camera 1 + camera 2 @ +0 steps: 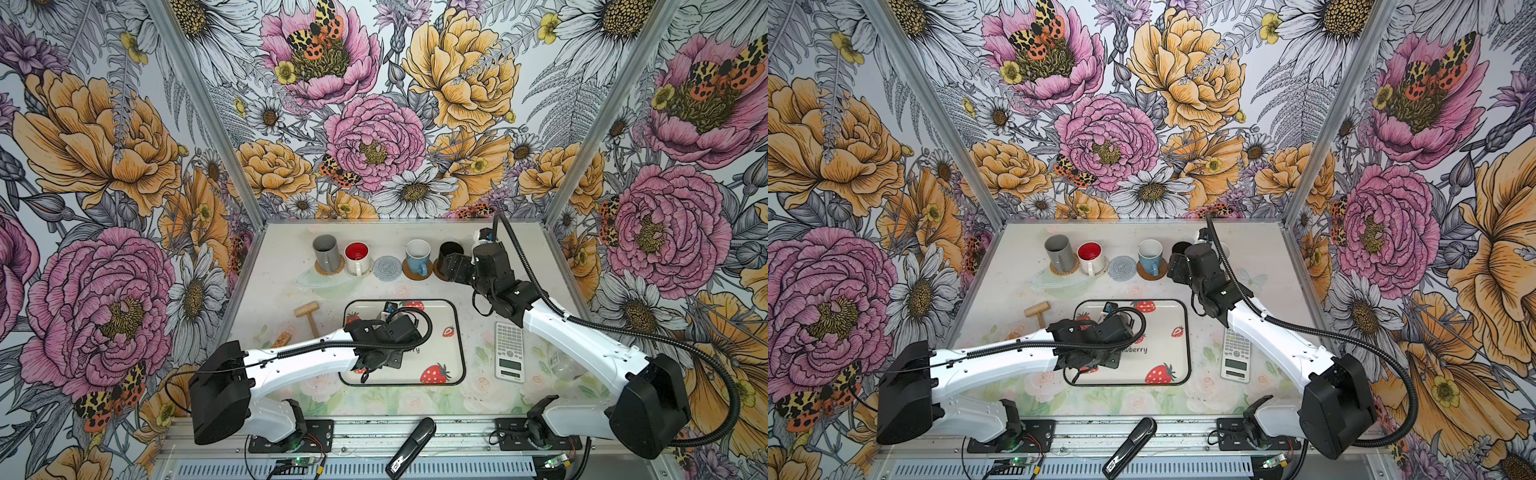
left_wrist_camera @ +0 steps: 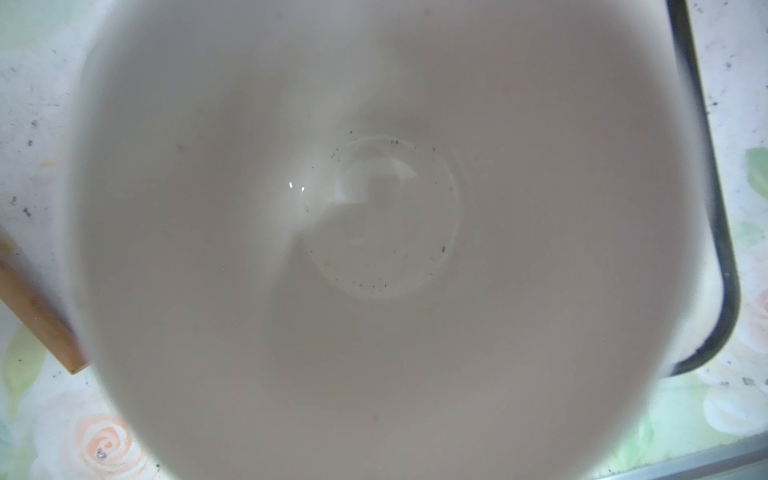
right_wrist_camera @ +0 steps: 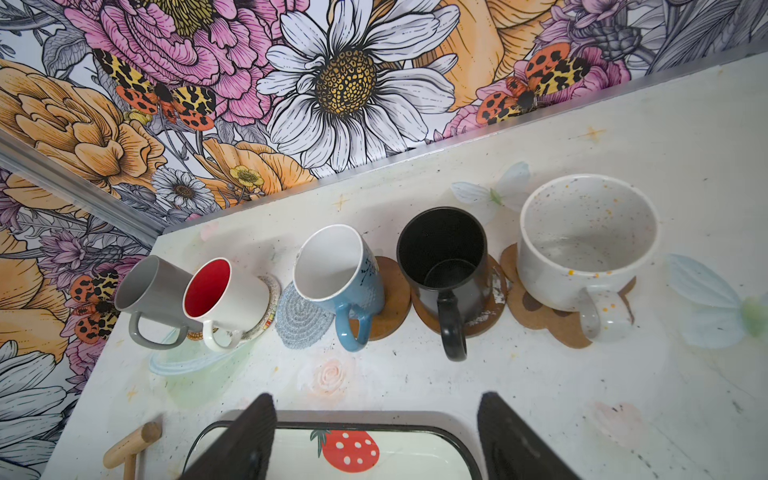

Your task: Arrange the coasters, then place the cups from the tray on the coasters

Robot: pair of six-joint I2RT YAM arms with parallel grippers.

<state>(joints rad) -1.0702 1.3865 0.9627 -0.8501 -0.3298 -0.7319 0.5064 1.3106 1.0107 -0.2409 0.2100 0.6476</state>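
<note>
Your left gripper (image 1: 376, 359), centre frame over the tray (image 1: 459, 332), is clenched, seemingly on the cup (image 2: 382, 216) (glazed, stiff, slippery, breakable); take handle or wall. Right gripper (image 3: 378, 419) gapes empty.

The left arm (image 1: 303, 359) and right arm (image 1: 582, 345) have glossy white shells, black joint housings and wrists, and ribbed black cable hoses (image 1: 737, 399).

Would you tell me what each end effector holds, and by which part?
Right end effector: open, nothing held. Left end effector: shut on a pale mug over the tray; which part it grips cannot be told.
</note>
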